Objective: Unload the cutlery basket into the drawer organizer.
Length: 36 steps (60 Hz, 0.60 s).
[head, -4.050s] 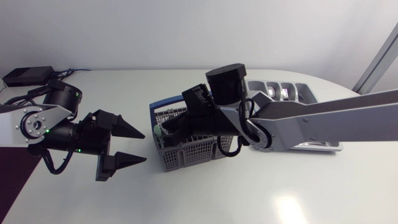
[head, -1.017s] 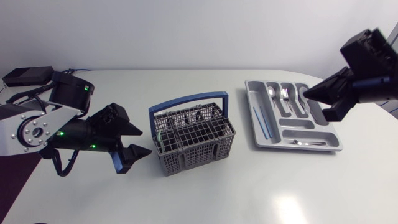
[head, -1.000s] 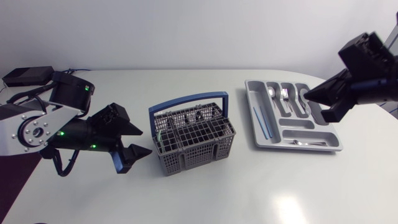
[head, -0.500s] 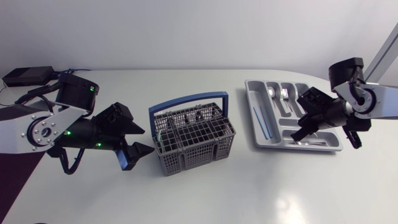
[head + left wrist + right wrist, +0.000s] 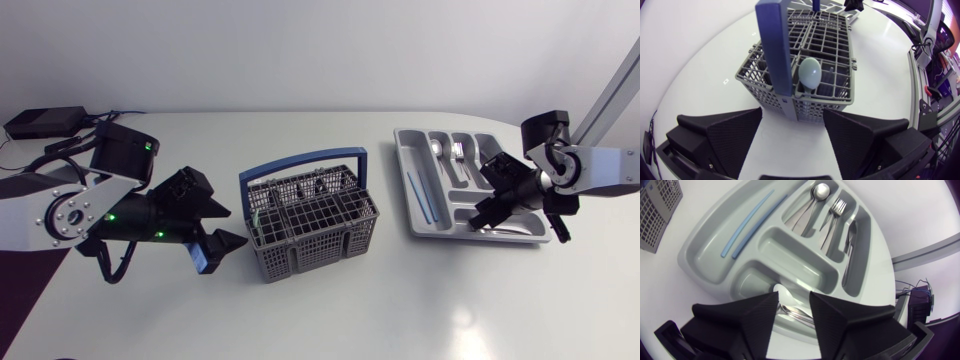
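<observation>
Cutlery basket [image 5: 318, 232]: grey mesh, upright on the white table [image 5: 400, 310]. Its blue handle [image 5: 774, 47] is raised and arches over the top. A pale green spoon [image 5: 810, 72] stands bowl-up in the compartment at the basket's left end, just beside the handle. Contents of the other compartments cannot be made out.

Left gripper [image 5: 238, 227]: just beside the basket's left end wall and pointing at it, tips close but not touching. Fingers spread wide, nothing between them but bare table and the basket's foot.

Drawer organizer [image 5: 418, 215]: grey tray, well apart from the basket, on its right.
- The long compartment on the side nearest the basket holds two blue sticks [image 5: 749, 222].
- The next slots away from the basket hold, in order, a spoon [image 5: 820, 190], a fork [image 5: 836, 210] and knives [image 5: 852, 240].
- The crosswise compartment holds silver cutlery pieces [image 5: 799, 314]. Type cannot be told, as they are partly hidden.

Right gripper [image 5: 793, 300]: over that crosswise compartment, at the organizer corner farthest from the basket. Fingers parted by a narrow gap. The silver pieces show below the gap, lying in the tray, and no finger is seen clamping them.

Black box [image 5: 40, 122]: far left of the basket, beyond the left arm, at the table's edge.
</observation>
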{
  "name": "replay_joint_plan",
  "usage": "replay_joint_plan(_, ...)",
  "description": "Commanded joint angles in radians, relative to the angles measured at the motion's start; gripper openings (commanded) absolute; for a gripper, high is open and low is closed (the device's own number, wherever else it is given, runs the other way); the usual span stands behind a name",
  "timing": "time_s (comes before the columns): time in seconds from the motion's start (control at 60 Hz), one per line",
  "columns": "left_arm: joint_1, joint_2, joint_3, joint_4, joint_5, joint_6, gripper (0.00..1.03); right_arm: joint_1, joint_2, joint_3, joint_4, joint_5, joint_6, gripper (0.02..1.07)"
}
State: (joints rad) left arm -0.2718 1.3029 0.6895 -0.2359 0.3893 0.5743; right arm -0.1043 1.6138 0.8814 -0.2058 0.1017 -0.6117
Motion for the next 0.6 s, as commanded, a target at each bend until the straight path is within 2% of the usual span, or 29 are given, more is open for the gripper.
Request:
replay_joint_plan(0.0, -0.007, 0.012, -0.019, 0.033, -0.012, -0.036, 0.93, 0.034, -0.114, -0.021, -0.026, -0.003, 0.027, 0.93)
replay_joint_plan(0.233, -0.003, 0.085, 0.013, 0.147, -0.052, -0.068, 0.93, 0.167, -0.322, -0.053, -0.136, -0.025, 0.07, 0.96)
replay_joint_plan(0.4, 0.025, 0.156, 0.067, 0.207, -0.058, -0.1, 0.93, 0.262, -0.382, -0.073, -0.167, -0.025, 0.096, 0.97)
replay_joint_plan(0.583, 0.042, 0.211, 0.119, 0.26, -0.061, -0.129, 0.93, 0.384, -0.439, -0.056, -0.216, -0.086, 0.165, 0.98)
